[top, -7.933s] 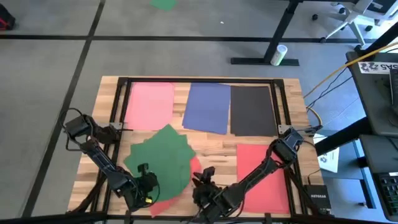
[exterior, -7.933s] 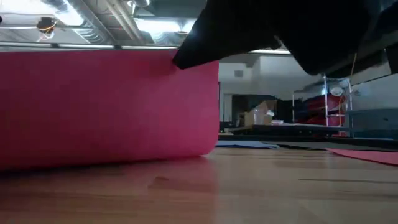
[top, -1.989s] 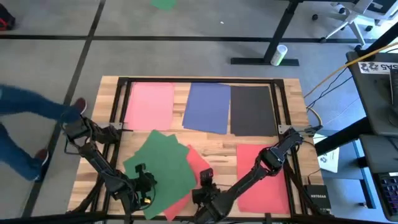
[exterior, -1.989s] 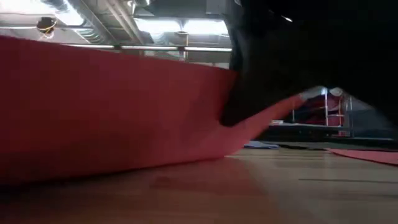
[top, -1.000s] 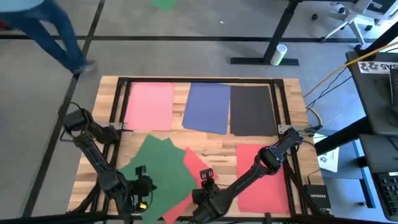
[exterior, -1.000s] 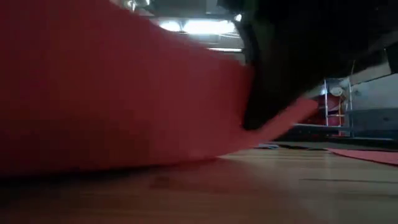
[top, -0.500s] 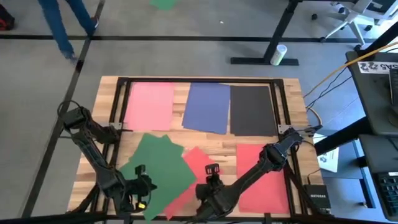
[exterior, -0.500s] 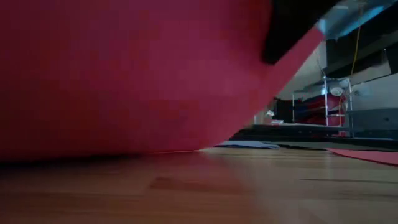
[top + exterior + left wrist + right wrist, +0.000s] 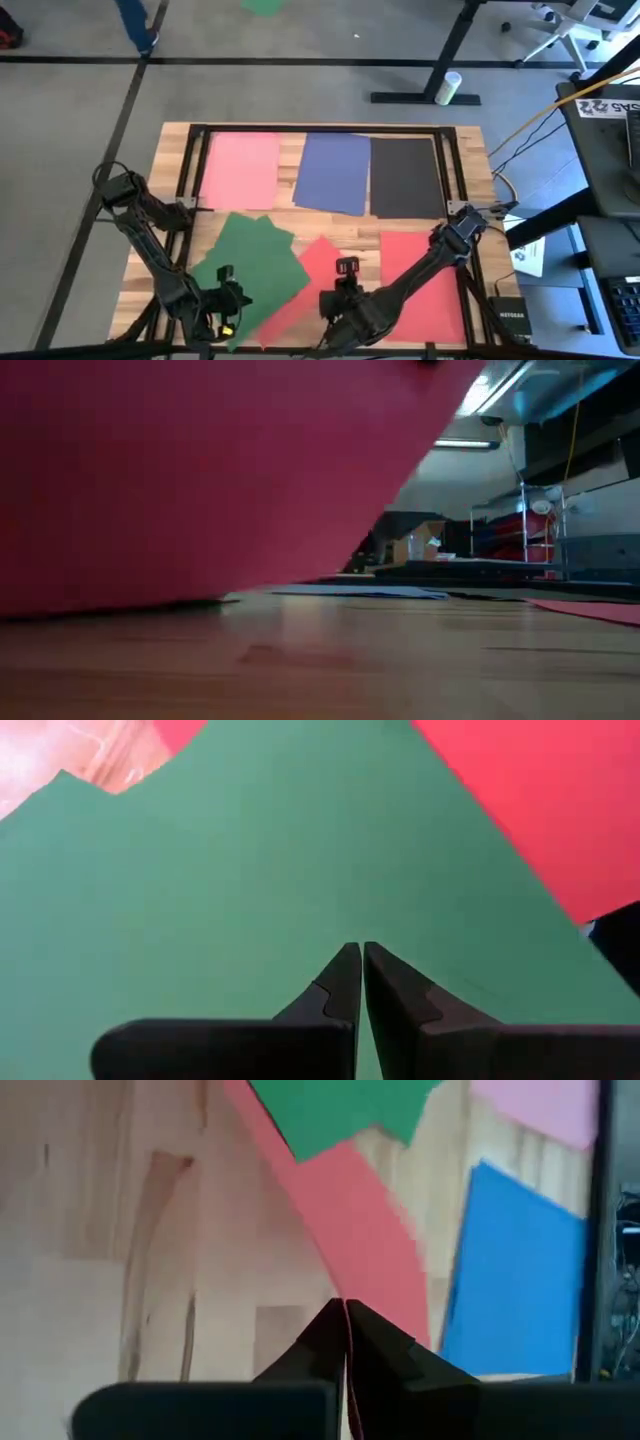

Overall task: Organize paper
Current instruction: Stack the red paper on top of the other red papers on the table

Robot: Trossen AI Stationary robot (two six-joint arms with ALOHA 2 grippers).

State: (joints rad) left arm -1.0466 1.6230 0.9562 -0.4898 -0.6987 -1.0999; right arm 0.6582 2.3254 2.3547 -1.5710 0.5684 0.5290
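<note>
Beside table (image 9: 470,160), "NETGEAR", probably, on box (image 9: 511,322).

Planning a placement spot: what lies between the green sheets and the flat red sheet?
In the high view, the tilted red sheet held by the right gripper, then bare wood.

The high view looks down at an angle on most of the desk (image 9: 330,230) and surrounding floor. The low view sits at desk-top height, facing the far room, partly filled by a very near red sheet (image 9: 200,470). Each wrist view looks closely past its own jaws. High and right wrist views share the green sheets (image 9: 250,270).
</note>
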